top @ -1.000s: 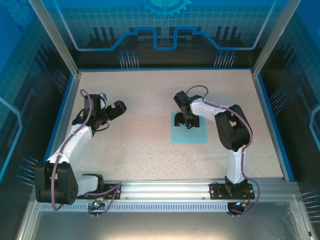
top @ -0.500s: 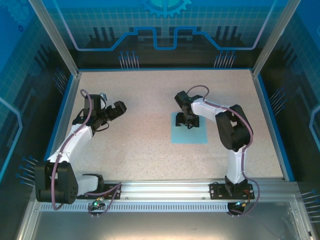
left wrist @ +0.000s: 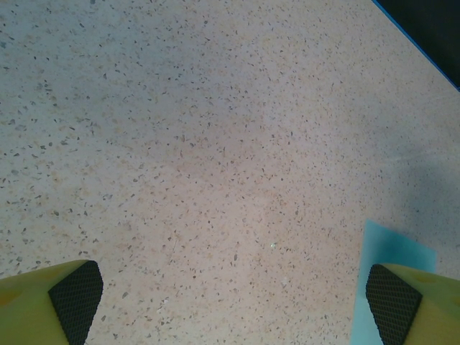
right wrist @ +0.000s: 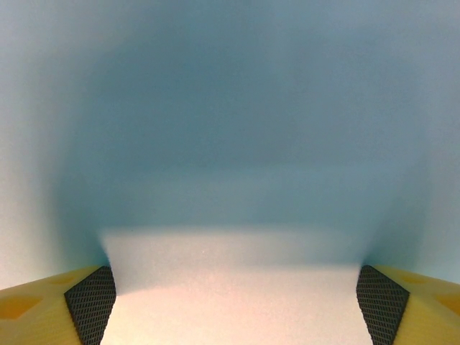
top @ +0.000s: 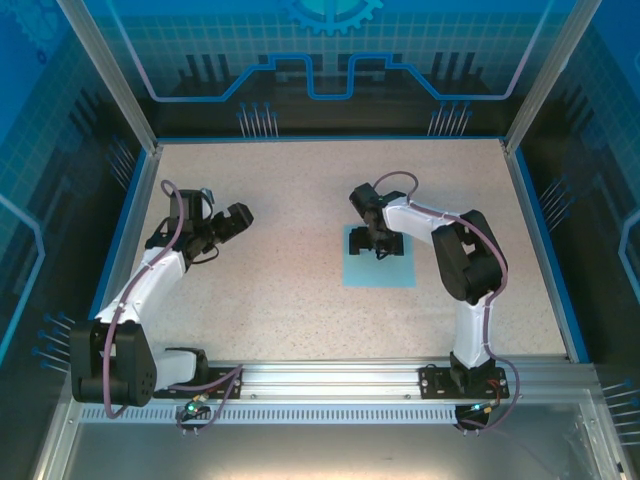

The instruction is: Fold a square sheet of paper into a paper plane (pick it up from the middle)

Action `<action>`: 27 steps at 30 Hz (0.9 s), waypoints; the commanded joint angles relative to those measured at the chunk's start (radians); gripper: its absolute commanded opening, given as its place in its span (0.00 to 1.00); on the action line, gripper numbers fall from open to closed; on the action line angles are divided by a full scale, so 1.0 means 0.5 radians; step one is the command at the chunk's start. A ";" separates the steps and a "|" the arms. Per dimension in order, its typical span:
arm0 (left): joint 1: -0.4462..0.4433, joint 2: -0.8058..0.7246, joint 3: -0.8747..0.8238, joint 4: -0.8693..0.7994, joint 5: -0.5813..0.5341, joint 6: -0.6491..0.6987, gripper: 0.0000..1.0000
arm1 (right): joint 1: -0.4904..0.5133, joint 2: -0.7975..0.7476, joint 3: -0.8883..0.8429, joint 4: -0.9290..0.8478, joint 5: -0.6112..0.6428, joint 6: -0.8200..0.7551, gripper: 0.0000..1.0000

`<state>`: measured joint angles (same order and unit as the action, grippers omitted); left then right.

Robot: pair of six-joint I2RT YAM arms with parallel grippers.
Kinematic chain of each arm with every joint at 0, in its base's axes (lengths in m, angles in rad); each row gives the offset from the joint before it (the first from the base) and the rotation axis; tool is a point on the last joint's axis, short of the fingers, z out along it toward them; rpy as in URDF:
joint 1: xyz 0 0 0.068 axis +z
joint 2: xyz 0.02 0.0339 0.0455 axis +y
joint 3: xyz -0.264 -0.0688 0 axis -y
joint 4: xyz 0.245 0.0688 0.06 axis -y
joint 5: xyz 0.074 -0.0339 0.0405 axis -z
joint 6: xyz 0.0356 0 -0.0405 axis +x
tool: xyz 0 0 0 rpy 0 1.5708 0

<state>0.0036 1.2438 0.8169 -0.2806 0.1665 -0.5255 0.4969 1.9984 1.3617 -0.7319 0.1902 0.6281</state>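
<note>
Top external: table point(top: 280, 260) carries the square sheet of paper point(top: 395, 270), lying flat directly under right jaws, which are spread wide over its far half. Left jaws also wide, nothing between, sheet well apart. Risk: an off-centre pinch would probably drag or crumple the thin paper.

Cyan sheet of paper point(top: 385, 272), speckled beige table point(top: 280, 280), seemingly black-meshed pads point(left wrist: 75, 298)

A beige speckled table point(top: 290, 300) is seen spread beneath the left pincer point(top: 240, 216) and the right pincer point(top: 378, 245), bordered by a blue rim point(top: 330, 139). Beyond both pincers, translucent blue panels point(top: 450, 50) printed with grid lines are held in aluminium posts point(top: 110, 75).
</note>
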 commanded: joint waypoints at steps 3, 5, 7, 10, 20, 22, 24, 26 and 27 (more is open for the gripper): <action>0.000 0.022 0.053 -0.039 0.055 -0.016 0.98 | -0.013 0.097 -0.104 -0.027 -0.145 0.041 0.91; -0.003 0.022 0.053 -0.046 0.056 -0.012 0.99 | -0.015 0.125 -0.126 -0.021 -0.156 0.051 0.89; -0.001 0.022 0.055 -0.050 0.056 -0.010 0.98 | -0.013 0.146 -0.140 -0.021 -0.146 0.060 0.86; -0.002 0.019 0.054 -0.059 0.053 -0.005 0.99 | -0.014 0.165 -0.152 -0.018 -0.122 0.066 0.81; -0.003 0.022 0.044 -0.055 0.073 -0.030 0.99 | 0.013 -0.074 -0.139 0.140 -0.273 0.018 0.61; -0.004 0.022 0.031 -0.042 0.098 -0.050 0.98 | 0.029 -0.180 -0.156 0.266 -0.434 0.002 0.53; -0.007 0.022 0.010 -0.018 0.135 -0.084 0.98 | 0.034 -0.265 -0.178 0.410 -0.698 0.012 0.43; -0.012 0.022 -0.011 0.005 0.170 -0.127 0.98 | 0.037 -0.318 -0.213 0.571 -0.945 0.059 0.35; -0.021 0.025 -0.023 0.018 0.195 -0.148 0.96 | 0.040 -0.348 -0.244 0.658 -1.059 0.094 0.33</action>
<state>0.0021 1.2446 0.8162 -0.2829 0.2073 -0.5560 0.5060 1.8885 1.2640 -0.5533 -0.1020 0.6449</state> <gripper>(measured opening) 0.968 0.341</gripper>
